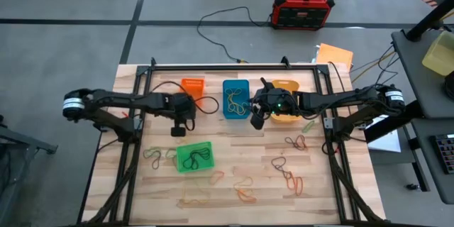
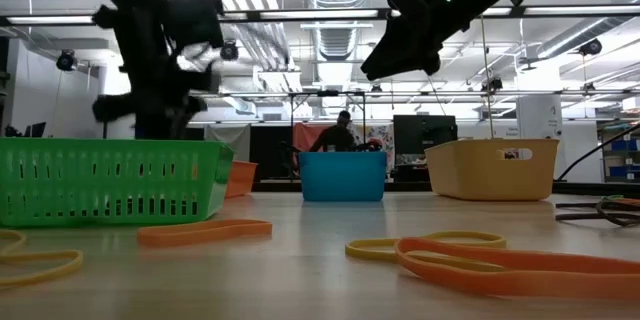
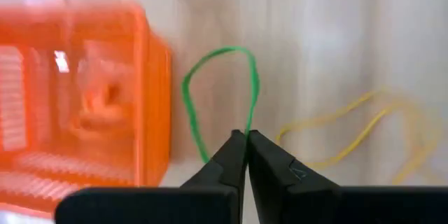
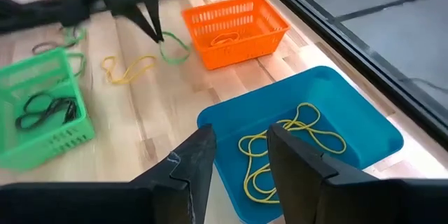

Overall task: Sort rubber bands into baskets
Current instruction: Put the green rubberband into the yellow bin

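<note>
My left gripper (image 3: 246, 134) is shut on a thin green rubber band (image 3: 210, 84) beside the orange basket (image 3: 77, 105); the high view shows it (image 1: 178, 132) between the orange basket (image 1: 192, 86) and the green basket (image 1: 194, 156). My right gripper (image 4: 238, 136) is open and empty above the blue basket (image 4: 308, 126), which holds yellow bands (image 4: 280, 147). The yellow-orange basket (image 1: 285, 103) stands to the blue basket's right. The green basket (image 4: 42, 112) holds dark bands. Loose bands (image 1: 245, 188) lie on the near half of the table. My left gripper pinches one strand of the green band (image 3: 249, 122) between its two fingertips, coming from above and pointing down. The rest of the loop (image 4: 173, 49) hangs below the fingers next to the orange basket; I cannot tell whether it touches the table.
A yellow band (image 3: 364, 133) lies on the wood close to the green one. More loose bands lie at the near right (image 1: 294, 142) and left of the green basket (image 1: 152, 154). A red-and-black box (image 1: 303, 7) with cables stands on the floor beyond the table.
</note>
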Controlling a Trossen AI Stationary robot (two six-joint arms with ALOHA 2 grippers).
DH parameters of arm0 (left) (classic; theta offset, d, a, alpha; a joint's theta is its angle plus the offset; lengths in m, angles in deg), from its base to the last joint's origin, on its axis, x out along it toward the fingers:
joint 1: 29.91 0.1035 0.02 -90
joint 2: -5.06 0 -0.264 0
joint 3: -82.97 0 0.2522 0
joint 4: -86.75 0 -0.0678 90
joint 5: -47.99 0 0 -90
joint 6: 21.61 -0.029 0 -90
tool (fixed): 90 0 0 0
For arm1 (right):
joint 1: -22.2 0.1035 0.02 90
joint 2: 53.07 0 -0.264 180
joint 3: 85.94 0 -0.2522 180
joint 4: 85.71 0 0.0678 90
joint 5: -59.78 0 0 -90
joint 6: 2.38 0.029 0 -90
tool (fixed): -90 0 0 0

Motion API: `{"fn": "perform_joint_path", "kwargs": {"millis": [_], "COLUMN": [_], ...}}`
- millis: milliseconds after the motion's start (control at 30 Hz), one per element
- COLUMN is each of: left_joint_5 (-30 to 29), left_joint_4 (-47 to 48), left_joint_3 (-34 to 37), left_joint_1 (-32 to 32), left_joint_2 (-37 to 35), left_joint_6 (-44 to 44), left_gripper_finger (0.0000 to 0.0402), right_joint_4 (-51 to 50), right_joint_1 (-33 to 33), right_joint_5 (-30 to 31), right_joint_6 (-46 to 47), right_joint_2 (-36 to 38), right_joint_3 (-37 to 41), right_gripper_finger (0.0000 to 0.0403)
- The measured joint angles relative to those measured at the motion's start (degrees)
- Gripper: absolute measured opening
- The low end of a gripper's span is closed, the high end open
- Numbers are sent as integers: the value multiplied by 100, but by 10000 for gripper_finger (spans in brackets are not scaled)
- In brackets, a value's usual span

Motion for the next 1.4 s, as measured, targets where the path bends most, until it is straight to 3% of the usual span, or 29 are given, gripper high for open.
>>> {"fn": "perform_joint_path", "kwargs": {"millis": [167,333,567,1000,1167,1400], "left_joint_5": [999,1627,1687,1684,1685,1690], "left_joint_4": [-652,-1737,-2186,-2633,-2855,-3079], "left_joint_3": [-92,-25,1,7,7,4], "left_joint_1": [-133,-383,-856,-1104,-1117,-1119], "left_joint_2": [-775,-1328,-1438,-826,-664,-612], "left_joint_6": [240,573,838,1632,1625,1598], "left_gripper_finger": [0,0,0,0,0,0], "right_joint_4": [352,1670,3411,2944,2110,1382], "right_joint_1": [273,775,1039,1106,1101,1104], "right_joint_5": [-339,-345,-284,-88,213,151], "right_joint_6": [-778,-1805,-2673,-3955,-3899,-3905], "right_joint_2": [-177,-825,-1688,-2655,-2723,-2745], "right_joint_3": [0,0,-125,-1175,-1548,-1788], "right_gripper_finger": [123,123,129,197,162,48]}}
